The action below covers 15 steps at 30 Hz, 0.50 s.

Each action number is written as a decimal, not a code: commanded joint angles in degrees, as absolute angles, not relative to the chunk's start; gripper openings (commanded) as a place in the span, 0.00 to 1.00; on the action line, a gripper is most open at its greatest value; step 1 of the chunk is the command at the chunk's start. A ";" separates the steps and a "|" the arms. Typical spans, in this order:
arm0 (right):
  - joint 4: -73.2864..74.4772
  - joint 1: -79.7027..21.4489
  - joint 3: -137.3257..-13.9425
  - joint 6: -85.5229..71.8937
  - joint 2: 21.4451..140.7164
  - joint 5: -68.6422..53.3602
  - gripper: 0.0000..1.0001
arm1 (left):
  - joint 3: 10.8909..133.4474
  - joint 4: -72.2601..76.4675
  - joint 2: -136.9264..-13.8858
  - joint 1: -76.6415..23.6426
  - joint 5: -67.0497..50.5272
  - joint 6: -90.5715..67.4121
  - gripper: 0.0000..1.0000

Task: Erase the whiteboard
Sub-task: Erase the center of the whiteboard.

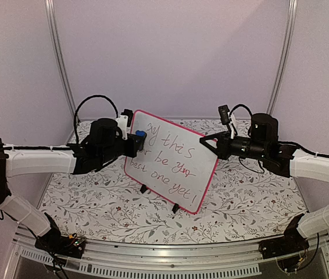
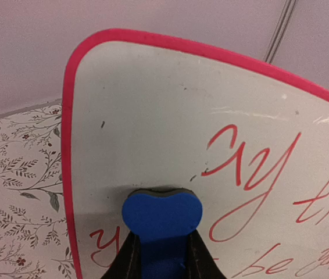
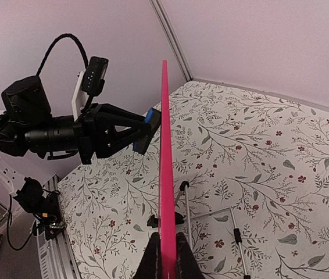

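The flowered surface carries the whiteboard, which stands near its middle on 2 black feet, its written face turned toward the near side. It leans, with the left end further from us than the right.

The right claw is clamped on the board's pink right edge, and the right wrist view shows the frame pinched tight between both fingers. The left claw is closed around the blue eraser, whose pad is pressed flat against the upper left of the board.

We judge the wiping has barely begun. The patch above the eraser is bare, but the red handwriting fills the rest in 3 lines. To do this step well, we keep the pad square to the glossy face and sweep rightward along each line in overlapping passes. We also press only as hard as the right grip can resist, since the board rests on small feet and could pivot or skid.

Behind the board a thin wire stand props it up. The main obstacle is the right claw itself, which sits where the lines end. We expect the last strokes near that edge to need care or a shifted hold. The lower lines also lie close to the feet.
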<state>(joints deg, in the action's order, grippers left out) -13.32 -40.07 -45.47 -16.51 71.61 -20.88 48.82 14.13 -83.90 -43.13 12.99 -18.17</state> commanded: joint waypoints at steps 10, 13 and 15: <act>-7.03 -42.54 -44.21 -12.13 72.61 -26.89 0.00 | 57.06 10.66 -86.02 -43.98 13.25 -15.51 0.14; -7.03 -42.54 -44.21 -12.08 72.45 -26.92 0.00 | 58.09 10.31 -86.37 -44.04 13.27 -15.17 0.14; -7.03 -42.58 -44.20 -12.04 72.34 -26.90 0.00 | 58.80 10.13 -86.48 -44.04 13.25 -14.98 0.14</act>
